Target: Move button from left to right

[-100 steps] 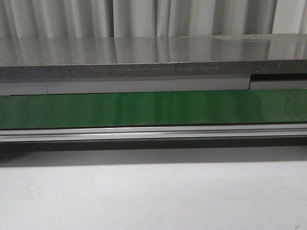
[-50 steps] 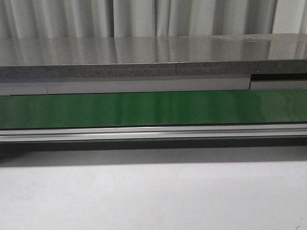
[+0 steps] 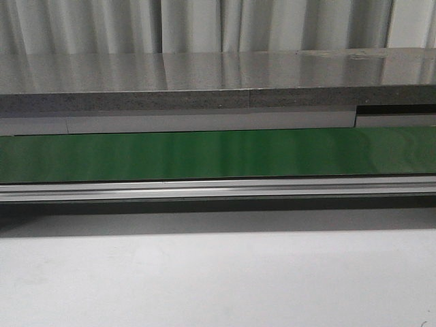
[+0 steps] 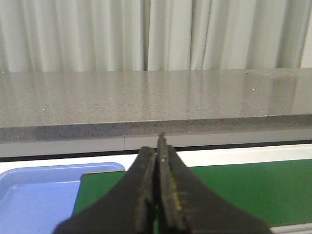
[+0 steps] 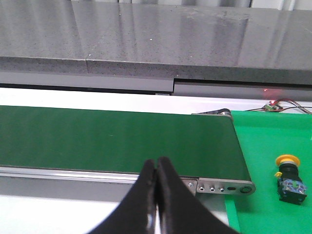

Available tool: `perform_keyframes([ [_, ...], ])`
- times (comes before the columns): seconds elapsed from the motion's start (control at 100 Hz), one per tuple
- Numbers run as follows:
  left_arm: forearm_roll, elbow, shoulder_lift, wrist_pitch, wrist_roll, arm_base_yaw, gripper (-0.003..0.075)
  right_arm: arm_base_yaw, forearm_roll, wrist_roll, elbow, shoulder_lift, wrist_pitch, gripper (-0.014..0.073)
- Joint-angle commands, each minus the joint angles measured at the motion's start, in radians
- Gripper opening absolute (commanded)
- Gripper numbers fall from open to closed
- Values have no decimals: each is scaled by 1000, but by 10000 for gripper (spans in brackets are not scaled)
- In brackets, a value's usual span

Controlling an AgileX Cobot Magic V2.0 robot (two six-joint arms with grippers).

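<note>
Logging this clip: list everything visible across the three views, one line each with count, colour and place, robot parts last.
button: one, yellow cap on black body, on the bright green mat past the belt's end, right wrist view only.
conveyor belt: one, dark green, running across all views.
belt frame: one, silver, along the belt's near edge.
bright green mat: one, beside the belt's end roller.
blue tray: one, at the belt's other end, left wrist view.
grey counter: one, behind the belt.
curtain: pale, at the back.
white table: one, in front.
left gripper: black, shut, empty.
right gripper: black, shut, empty.
</note>
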Motion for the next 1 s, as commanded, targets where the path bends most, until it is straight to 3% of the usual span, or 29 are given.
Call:
perform_keyframes([
  [0.0,-6,-26,9,-76,-3,-8,-20,3,7,-3,-26,9,-71,-67],
  [0.37,-6,-26,9,-76,-3,-8,-20,9,-3,-3,-13,9,-88,-67],
  [0.69,-6,-26,9,-76,-3,-8,-20,145,-71,12,175,-77,-333,-67],
  [0.99,-6,-26,9,-76,-3,-8,-20,105,-149,250,338,-216,-364,-67],
])
